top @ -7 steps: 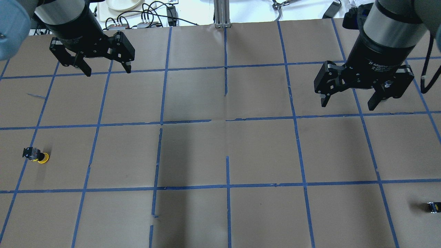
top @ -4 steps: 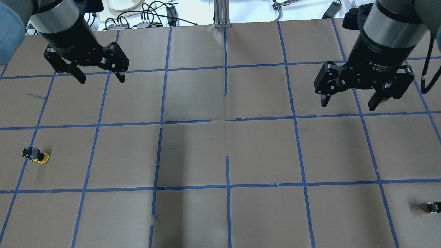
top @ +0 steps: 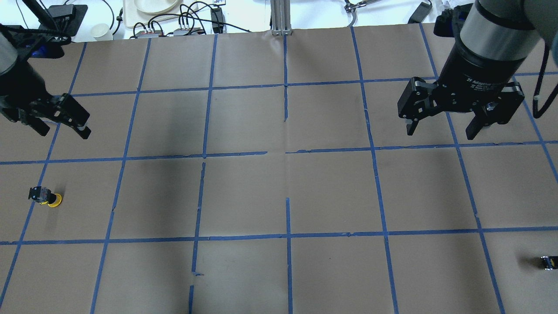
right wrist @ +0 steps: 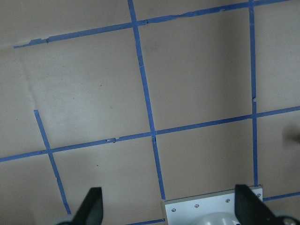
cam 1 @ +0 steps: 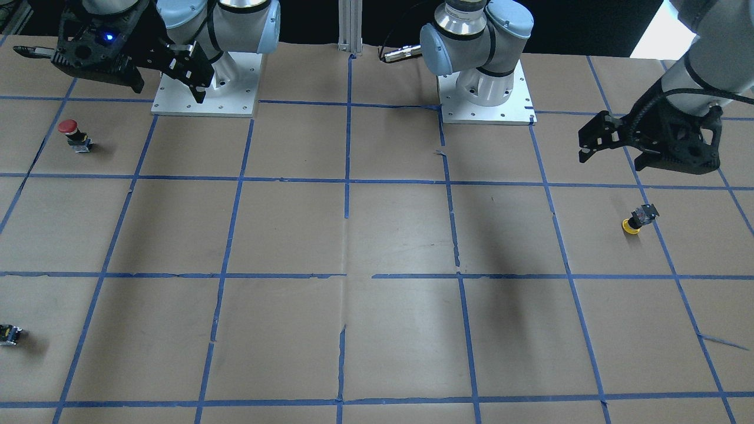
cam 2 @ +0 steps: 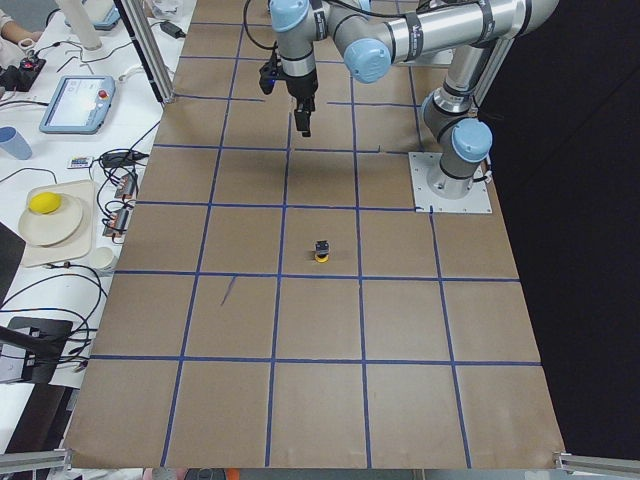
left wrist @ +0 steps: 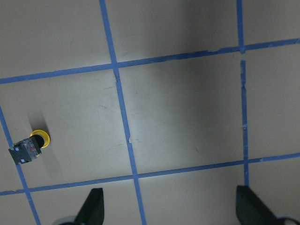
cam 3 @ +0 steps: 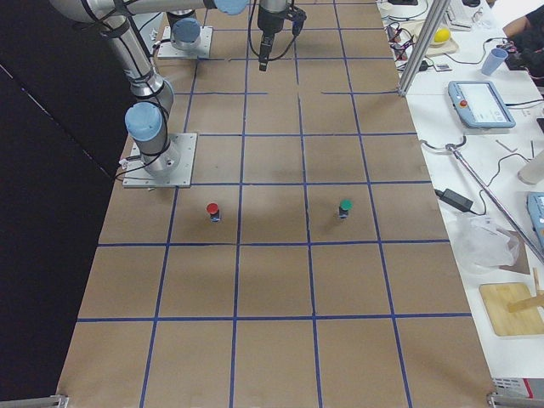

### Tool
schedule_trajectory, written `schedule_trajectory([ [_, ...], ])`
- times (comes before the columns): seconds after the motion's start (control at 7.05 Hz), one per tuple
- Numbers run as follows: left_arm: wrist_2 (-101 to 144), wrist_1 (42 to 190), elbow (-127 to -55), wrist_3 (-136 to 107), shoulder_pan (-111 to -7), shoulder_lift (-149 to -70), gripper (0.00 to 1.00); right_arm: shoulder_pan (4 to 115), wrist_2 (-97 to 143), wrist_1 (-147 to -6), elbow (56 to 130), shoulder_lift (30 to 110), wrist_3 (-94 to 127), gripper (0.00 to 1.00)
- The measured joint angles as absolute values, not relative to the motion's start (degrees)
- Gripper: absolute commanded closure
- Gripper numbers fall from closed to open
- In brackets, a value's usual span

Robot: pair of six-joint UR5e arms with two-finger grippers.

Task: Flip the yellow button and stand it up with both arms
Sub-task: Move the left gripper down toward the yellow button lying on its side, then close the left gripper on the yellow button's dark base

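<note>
My left fingers (top: 82, 130) hang spread and empty, the yellow button (top: 45, 197) at their 6 o'clock, apparently cap-down near the counter's (top: 244, 192) 8 o'clock edge. My right fingers (top: 474, 126) hang spread too, well apart. Small, rigid, probably light; the domed cap looks slick, so I'd pinch the boxy body's flat sides. Taped brown paper should give friction; the red button (cam 1: 69, 131) sits far off.

One yellow button (top: 45, 197), one red button (cam 1: 72, 132) and one green button (top: 548, 262) are sitting on the table (top: 327, 196); two arms (top: 497, 24) are hanging above it.
</note>
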State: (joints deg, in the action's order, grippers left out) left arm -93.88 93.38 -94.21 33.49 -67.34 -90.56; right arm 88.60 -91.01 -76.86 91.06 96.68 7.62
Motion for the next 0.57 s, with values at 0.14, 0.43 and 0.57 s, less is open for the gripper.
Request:
schedule_trajectory([
  [0.14,-96.5,93.1,-95.7,40.4,-65.1,-90.8,0.01,88.6,-91.0,-76.9,91.1,96.7,7.6,0.00],
  [0.43,-99.3,85.4,-101.0,55.7,-59.4,-90.8,0.01,88.6,-91.0,-76.9,91.1,96.7,7.6,0.00],
  [0.57,-99.5,78.7,-104.7,65.6,-56.4,-90.8,0.01,88.6,-90.9,-77.0,91.1,96.7,7.6,0.00],
])
